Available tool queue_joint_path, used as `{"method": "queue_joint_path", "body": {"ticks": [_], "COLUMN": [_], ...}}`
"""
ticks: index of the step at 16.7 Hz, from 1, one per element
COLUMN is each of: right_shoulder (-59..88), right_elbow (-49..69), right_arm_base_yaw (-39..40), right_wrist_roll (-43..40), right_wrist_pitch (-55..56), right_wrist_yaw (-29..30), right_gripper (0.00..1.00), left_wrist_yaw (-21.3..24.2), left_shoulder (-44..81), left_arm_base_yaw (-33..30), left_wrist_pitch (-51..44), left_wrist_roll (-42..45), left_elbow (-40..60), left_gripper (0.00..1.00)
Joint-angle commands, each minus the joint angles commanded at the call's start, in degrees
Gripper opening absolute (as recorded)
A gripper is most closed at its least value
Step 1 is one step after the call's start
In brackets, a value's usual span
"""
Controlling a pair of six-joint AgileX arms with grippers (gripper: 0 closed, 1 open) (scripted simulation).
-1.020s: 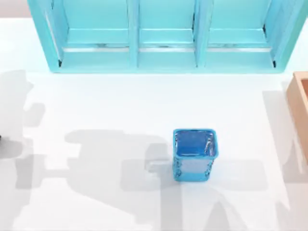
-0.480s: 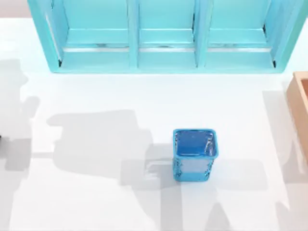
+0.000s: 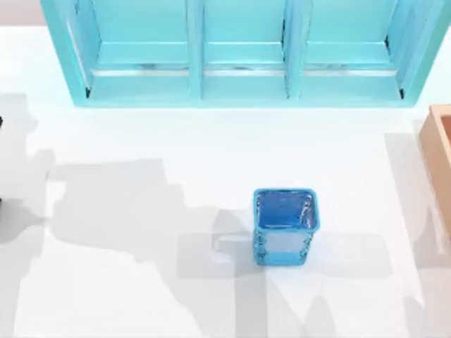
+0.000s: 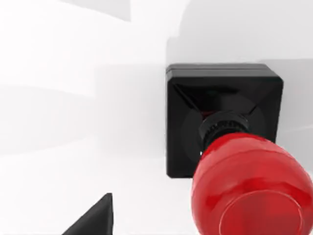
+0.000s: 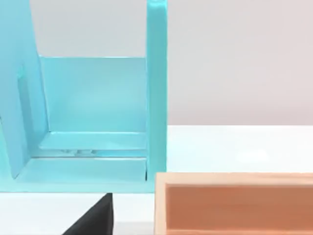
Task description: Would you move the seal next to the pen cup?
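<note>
The seal [image 4: 230, 147] stands upright on the white table, right under my left wrist camera. Its glossy red knob [image 4: 252, 191] rises from a black square base [image 4: 220, 98]. A dark part of my left gripper [image 4: 93, 223] shows beside the seal, apart from it, and nothing is seen gripping the seal. The pen cup [image 3: 284, 225], shiny blue and square, stands upright a little right of the table's middle. A dark part of my right gripper [image 5: 93, 218] shows in the right wrist view, which faces the shelf and a wooden box.
A large light-blue shelf unit [image 3: 239, 56] runs along the back of the table, its end [image 5: 98, 122] close to my right arm. A wooden box [image 3: 440, 162] sits at the right edge, its rim [image 5: 234, 178] below that arm.
The left arm's shadow on the table has slid left and toward the back. The pen cup has not moved.
</note>
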Motion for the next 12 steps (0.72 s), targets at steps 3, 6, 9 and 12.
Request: {"method": "queue_joint_path", "body": {"ticks": [3,6,9,12], "right_shoulder": [0.0,0.0,0.0,0.0], "right_elbow": [0.0,0.0,0.0,0.0], "right_arm_base_yaw": [0.0,0.0,0.0,0.0], "right_wrist_roll": [0.0,0.0,0.0,0.0], "right_wrist_pitch": [0.0,0.0,0.0,0.0], "right_wrist_yaw": [0.0,0.0,0.0,0.0], "right_gripper": [1.0,1.0,1.0,1.0], "left_wrist_yaw": [0.0,0.0,0.0,0.0], "left_shoulder": [1.7,2.7,2.7,2.7], "left_arm_base_yaw": [0.1,0.2,0.2,0.2], "left_wrist_pitch": [8.4,11.8,11.8,11.8], "left_wrist_roll": [0.2,0.3,0.3,0.3], "left_elbow": [-6.2,-9.2,-9.3,-9.3], "left_gripper": [1.0,1.0,1.0,0.77]}}
